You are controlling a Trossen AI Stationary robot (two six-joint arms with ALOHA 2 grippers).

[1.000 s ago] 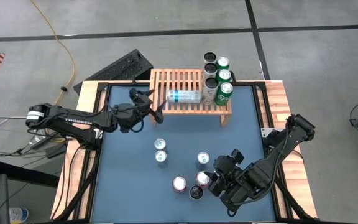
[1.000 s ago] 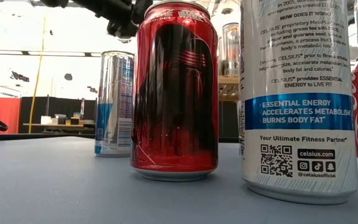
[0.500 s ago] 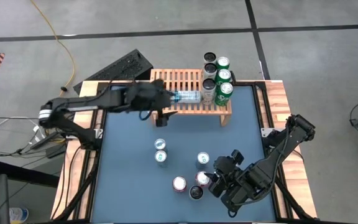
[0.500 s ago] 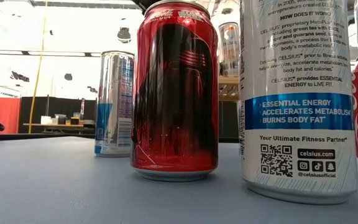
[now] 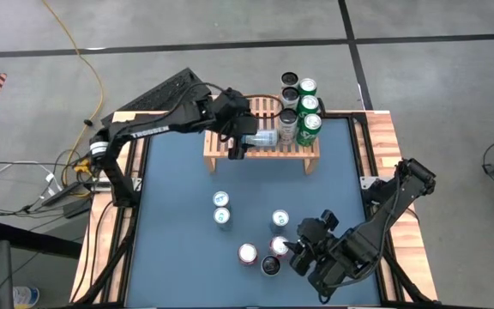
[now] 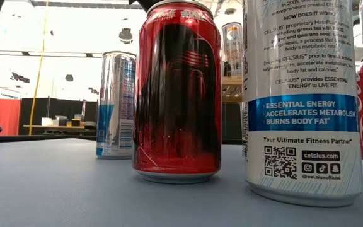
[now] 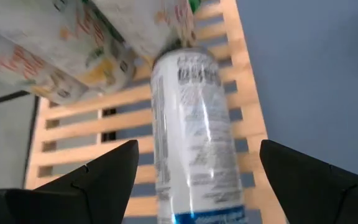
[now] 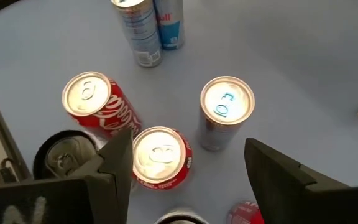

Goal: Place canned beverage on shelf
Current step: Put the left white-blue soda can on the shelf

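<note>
The left tool point(image 5: 240, 142) hangs over the shelf point(image 5: 221, 148), its fingers spread wide on both sides of a white-and-blue can point(image 7: 194, 130) lying on its side on the slats. I think the step is fixing this fallen can; next the fingers must close on it and stand it up. The right tool point(image 5: 303, 249) waits spread over the desk point(image 5: 178, 249) cans. One tall white can point(image 6: 302, 94) reads "CELSIUS" and "ESSENTIAL ENERGY".

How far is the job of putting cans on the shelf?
Done: several cans stand along one end of the shelf. In hand: the left gripper, open, hangs over a fallen can lying on the slats. Left: at least eight cans on the table, with the right gripper open above them.
</note>
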